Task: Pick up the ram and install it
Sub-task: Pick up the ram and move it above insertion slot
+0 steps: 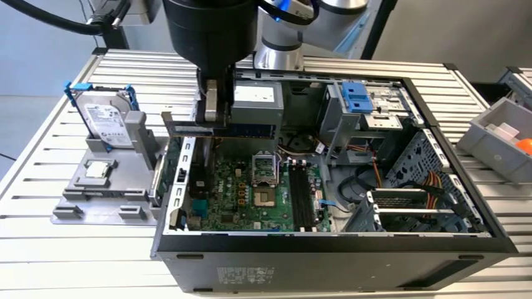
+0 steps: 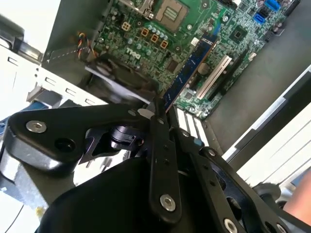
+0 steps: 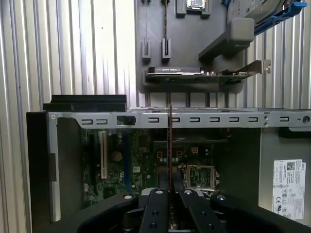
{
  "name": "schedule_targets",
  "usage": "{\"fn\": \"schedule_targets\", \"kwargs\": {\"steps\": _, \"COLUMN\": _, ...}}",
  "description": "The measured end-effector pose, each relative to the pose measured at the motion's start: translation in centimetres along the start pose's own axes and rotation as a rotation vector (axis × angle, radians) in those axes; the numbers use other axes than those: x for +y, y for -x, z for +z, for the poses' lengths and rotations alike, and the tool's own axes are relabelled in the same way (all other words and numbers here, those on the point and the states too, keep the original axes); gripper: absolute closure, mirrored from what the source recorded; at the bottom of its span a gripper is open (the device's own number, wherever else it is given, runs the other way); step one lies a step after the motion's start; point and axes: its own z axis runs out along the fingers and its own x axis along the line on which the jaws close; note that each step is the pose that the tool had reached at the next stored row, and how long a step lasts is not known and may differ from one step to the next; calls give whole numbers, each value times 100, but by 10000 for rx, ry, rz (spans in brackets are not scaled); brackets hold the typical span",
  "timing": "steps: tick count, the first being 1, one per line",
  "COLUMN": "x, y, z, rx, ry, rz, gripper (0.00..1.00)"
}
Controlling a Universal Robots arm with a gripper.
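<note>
1. One ram (image 1: 249,131) sits level, pinched tight in my tool (image 1: 213,119), above the open case (image 1: 332,249) and its motherboard (image 1: 249,199).
2. Second wrist view shows the ram's blue face running out from my tool (image 2: 158,108); first wrist view shows it edge-on, a thin line.
3. Outside the case wall, on the table (image 1: 50,261), a hard drive (image 1: 108,121) stands upright in a grey holder (image 1: 91,187).

Slatted table (image 1: 50,268) bears the computer case (image 1: 332,261), a grey holder (image 1: 91,215), a bin (image 1: 490,134)
</note>
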Motion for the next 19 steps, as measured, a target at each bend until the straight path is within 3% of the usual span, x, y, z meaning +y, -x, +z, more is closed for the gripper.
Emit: {"fn": "schedule_targets", "kwargs": {"steps": 19, "x": -458, "y": 19, "z": 3, "rx": 0, "ry": -2, "rz": 28, "gripper": 100}}
